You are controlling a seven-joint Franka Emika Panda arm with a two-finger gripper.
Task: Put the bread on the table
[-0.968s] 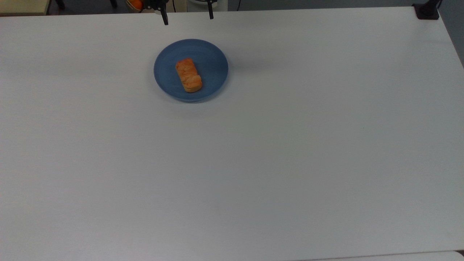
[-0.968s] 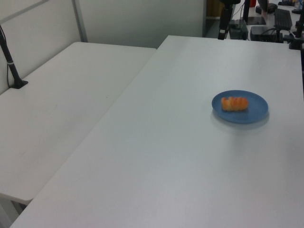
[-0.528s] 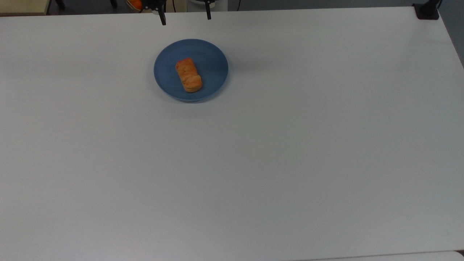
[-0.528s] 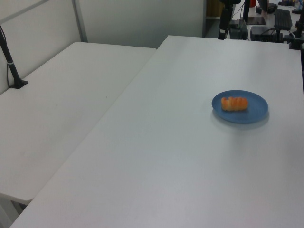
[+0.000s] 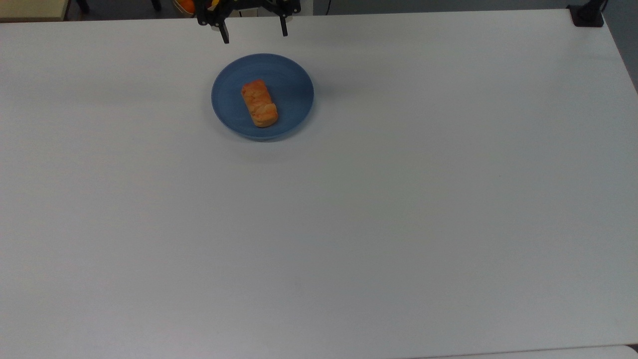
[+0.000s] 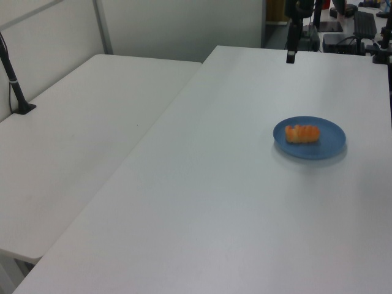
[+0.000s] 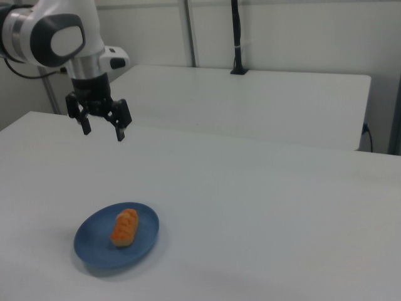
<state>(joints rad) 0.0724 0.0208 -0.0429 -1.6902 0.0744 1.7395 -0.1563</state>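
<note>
Since the earlier frame the gripper [image 5: 253, 31], jaws apart and empty, has crept toward the blue plate [image 5: 229, 109] from its 12 o'clock. Nothing is done yet: the bread [image 5: 259, 103] lies on the plate, not the worktop [image 5: 398, 199].

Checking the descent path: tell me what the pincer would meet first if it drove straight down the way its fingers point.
Probably the bare white table top, just beyond the round blue plate. The open black pincer hangs off the plate's far rim, short of the golden-orange bread roll; depth is uncertain.
</note>
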